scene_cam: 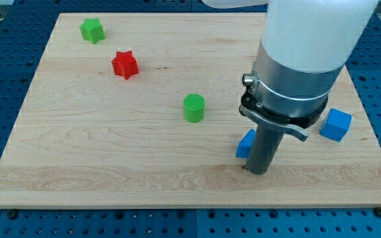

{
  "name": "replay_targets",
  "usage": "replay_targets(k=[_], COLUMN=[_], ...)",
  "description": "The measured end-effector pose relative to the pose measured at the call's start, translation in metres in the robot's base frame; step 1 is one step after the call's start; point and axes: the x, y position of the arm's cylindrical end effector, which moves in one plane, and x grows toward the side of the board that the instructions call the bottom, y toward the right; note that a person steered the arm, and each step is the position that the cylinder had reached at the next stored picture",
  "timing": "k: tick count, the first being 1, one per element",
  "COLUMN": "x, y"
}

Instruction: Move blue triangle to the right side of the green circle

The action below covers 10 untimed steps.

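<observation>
The blue triangle [246, 144] lies on the wooden board right of centre, mostly hidden behind my rod. My tip [259, 172] rests on the board just to the triangle's right and slightly toward the view's bottom, touching or nearly touching it. The green circle [194, 108], a ribbed cylinder, stands up and to the left of the triangle, about a block's width away from it.
A blue cube [336, 124] sits near the board's right edge. A red star [125, 65] and a green star [92, 30] lie at the upper left. The board [111, 165] rests on a blue perforated table. The arm's wide white and grey body hides the upper right.
</observation>
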Motion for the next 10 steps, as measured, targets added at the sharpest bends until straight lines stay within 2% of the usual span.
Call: replay_targets(k=[4, 8, 9, 10], x=[-0.028, -0.094, -0.080, -0.079], y=[0.000, -0.002, -0.005, -0.034])
